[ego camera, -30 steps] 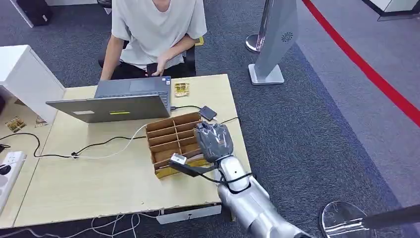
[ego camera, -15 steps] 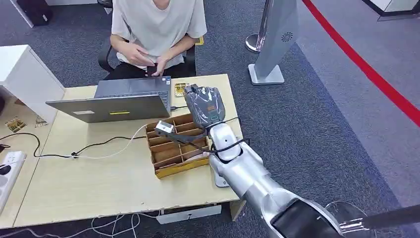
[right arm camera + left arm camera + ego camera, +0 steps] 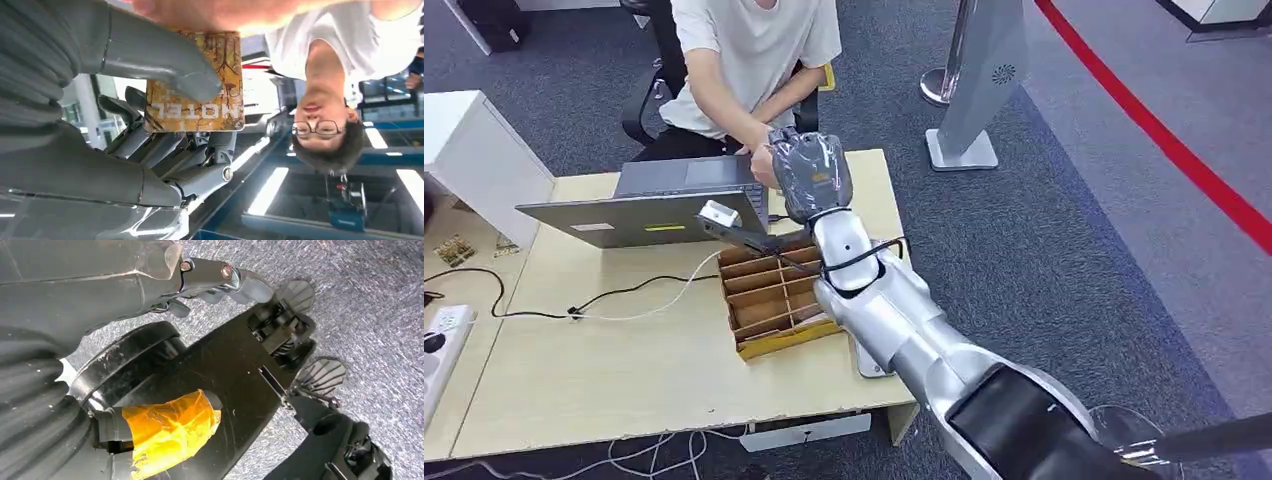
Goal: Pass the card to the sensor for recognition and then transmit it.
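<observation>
Card: thin, flat, stiff plastic w/ glossy gold-brown print, "HOTEL" lettering. Judged v. light, slick-faced, likely to slide out of a loose pinch; won't crush, could flex. Best hold = across the flat faces near one edge, leaving the far edge free for whoever takes it.

R hand pose: arm stretched fwd over the desk, past the cardboard divider box and beside the laptop, hand raised toward the seated person. In the R wrist view the hand pinches the card: thumb pressed on the printed face, darker fingers behind it. Grip reaches past the middle of the card; the edge by the person's hand sticks out free.

Person's hand is at the card's edge, looks to be touching or gripping it — can't tell how firmly. Judged: hand-over stage of task.

L hand: arm hangs down, carpet behind. Nothing seen in it; how far its fingers are curled, can't tell.
</observation>
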You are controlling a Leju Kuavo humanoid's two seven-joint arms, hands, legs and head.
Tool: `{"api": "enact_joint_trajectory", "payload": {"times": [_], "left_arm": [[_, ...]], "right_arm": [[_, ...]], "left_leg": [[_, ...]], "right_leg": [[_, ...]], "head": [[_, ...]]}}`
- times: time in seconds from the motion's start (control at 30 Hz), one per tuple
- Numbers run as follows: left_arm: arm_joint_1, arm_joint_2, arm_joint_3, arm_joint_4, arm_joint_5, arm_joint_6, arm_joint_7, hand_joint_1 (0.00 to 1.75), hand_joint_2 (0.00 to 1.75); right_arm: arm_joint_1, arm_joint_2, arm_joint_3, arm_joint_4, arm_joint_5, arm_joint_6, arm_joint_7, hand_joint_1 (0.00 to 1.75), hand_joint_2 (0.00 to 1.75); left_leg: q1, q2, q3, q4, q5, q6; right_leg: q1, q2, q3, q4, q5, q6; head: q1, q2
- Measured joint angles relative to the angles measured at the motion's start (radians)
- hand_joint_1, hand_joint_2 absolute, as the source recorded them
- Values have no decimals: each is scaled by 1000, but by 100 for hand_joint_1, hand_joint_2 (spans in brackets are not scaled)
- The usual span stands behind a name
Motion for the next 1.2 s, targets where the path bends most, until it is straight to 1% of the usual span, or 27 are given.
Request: {"api": "enact_joint_trajectory", "payload": {"times": [0.17, 0.33, 0.47, 0.6, 0.77, 0.87, 0.93, 0.97, 1.03, 1.1, 1.2], "left_arm": [[-1, -5, -11, -1, -19, -13, -8, 0, 175], [-2, -8, -16, -1, -26, 2, -6, 0, 175], [-1, -9, -16, -1, -26, 8, 0, 0, 175], [1, -8, -16, -1, -22, 5, 0, 0, 175], [5, -5, -13, -1, -2, -2, -12, 0, 175], [13, 2, -7, -1, 10, -2, -31, 0, 175], [20, 6, 3, -1, 26, 2, -55, 0, 175], [26, 10, 10, -1, 33, 3, -65, 0, 175], [42, 19, 23, -1, 45, 7, -78, 0, 175], [58, 32, 34, -1, 48, 5, -79, 0, 175], [78, 51, 47, -1, 49, 4, -74, 0, 175]], "right_arm": [[-9, 12, 2, 25, -1, -2, 0, 0, 175], [-9, 14, 7, 42, 10, -8, 5, 0, 175], [-10, 7, 10, 55, 44, -13, 30, 0, 175], [-12, -23, 19, 66, 66, -2, 77, 0, 175], [-33, -120, 51, 86, 68, 53, 153, 0, 175], [-45, -198, 69, 106, 68, 66, 183, 0, 175], [-53, -267, 85, 124, 68, 84, 204, 0, 175], [-55, -308, 86, 133, 67, 92, 213, 0, 175], [-54, -392, 85, 151, 66, 103, 229, 0, 175], [-46, -485, 76, 169, 64, 114, 241, 0, 175], [-8, -609, 49, 189, 62, 130, 257, 0, 175]], "left_leg": [[0, 0, -1, 0, 0, 0], [0, 0, 0, 0, 0, 0], [0, 0, 0, 0, 0, 0], [0, 0, 0, 2, 0, 0], [0, -2, -2, 4, 0, 0], [0, 2, -2, 6, -1, 1], [0, -4, -2, 7, -1, 1], [1, -8, -3, 8, -1, 1], [0, -10, -4, 9, -1, 2], [0, -8, -6, 10, -2, 3], [0, -10, -7, 13, -3, 5]], "right_leg": [[0, 0, 0, 0, 0, 0], [0, 0, -1, 0, 0, 0], [0, 0, -1, 0, 0, 0], [0, 0, -1, 0, 0, 0], [0, -1, 1, 0, 0, 1], [0, 2, -3, 0, 2, 1], [0, -4, 1, 0, 1, 2], [0, -7, 1, -1, 1, 3], [0, -9, 1, -1, 0, 3], [0, -8, 1, -2, 1, 3], [0, -9, 2, -2, 0, 3]], "head": [[0, 0], [0, 0], [0, 0], [0, 0], [0, 0], [-1, 0], [0, 0], [-1, 0], [0, 0], [0, 0], [0, 0]]}}
